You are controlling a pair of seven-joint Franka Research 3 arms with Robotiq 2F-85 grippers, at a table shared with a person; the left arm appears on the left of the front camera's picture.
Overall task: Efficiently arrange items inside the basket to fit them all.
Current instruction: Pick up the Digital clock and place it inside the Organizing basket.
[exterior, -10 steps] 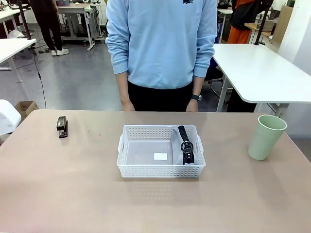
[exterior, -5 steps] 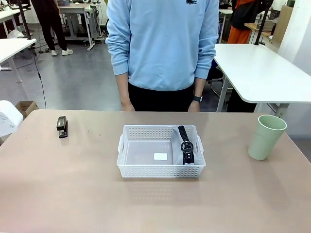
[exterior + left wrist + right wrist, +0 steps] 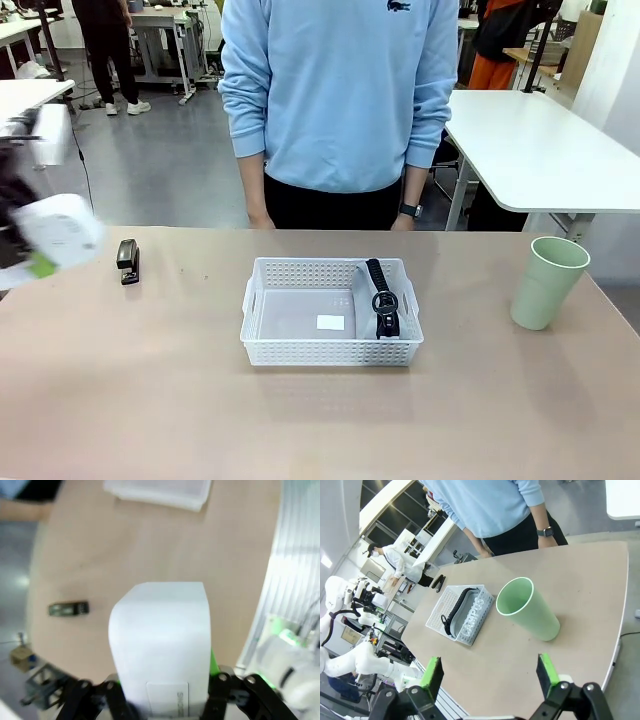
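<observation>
At the far left, the left claw [image 3: 162, 695] is clenched on the white box [image 3: 159, 630] and holds it in the air over the nine o'clock end of the desk [image 3: 150, 400], likely for a trip to the basket [image 3: 331, 352]. The stapler [image 3: 127, 261] lies flat on the desk at about ten o'clock from the basket, not yet packed. Inside the basket, the pouch [image 3: 381, 298] stands on edge along the three o'clock wall. This leaves the floor free, probably for the box. The cup [image 3: 548, 282] stands upright at three o'clock, well apart from the basket. The right claw [image 3: 490, 677] hangs released, with the cup ahead of it.
</observation>
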